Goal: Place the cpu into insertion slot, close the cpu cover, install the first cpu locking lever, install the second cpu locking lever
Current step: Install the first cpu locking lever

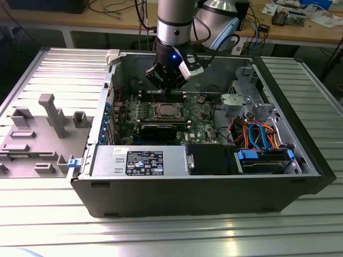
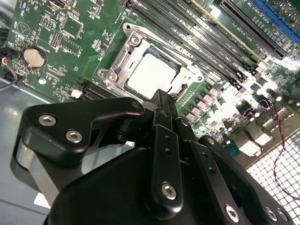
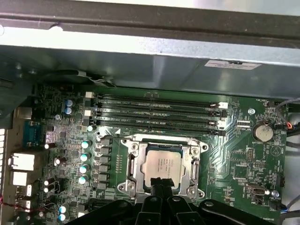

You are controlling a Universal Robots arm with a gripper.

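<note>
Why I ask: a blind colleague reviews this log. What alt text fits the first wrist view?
The cpu lies framed by the closed silver cpu cover on a green motherboard. The black tool, shut, hangs over the cpu's edge, with memory slots beyond.

Electronics lab: cluttered workbench behind opened computer case.

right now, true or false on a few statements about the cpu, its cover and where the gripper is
1. The cpu sits in the insertion slot. True.
2. The cpu cover stands raised open. False: it lies flat, framing the chip.
3. The gripper hangs outside the computer case. False: it is inside the case, at the socket's edge.
4. A round coin cell sits on the motherboard. True.
</note>
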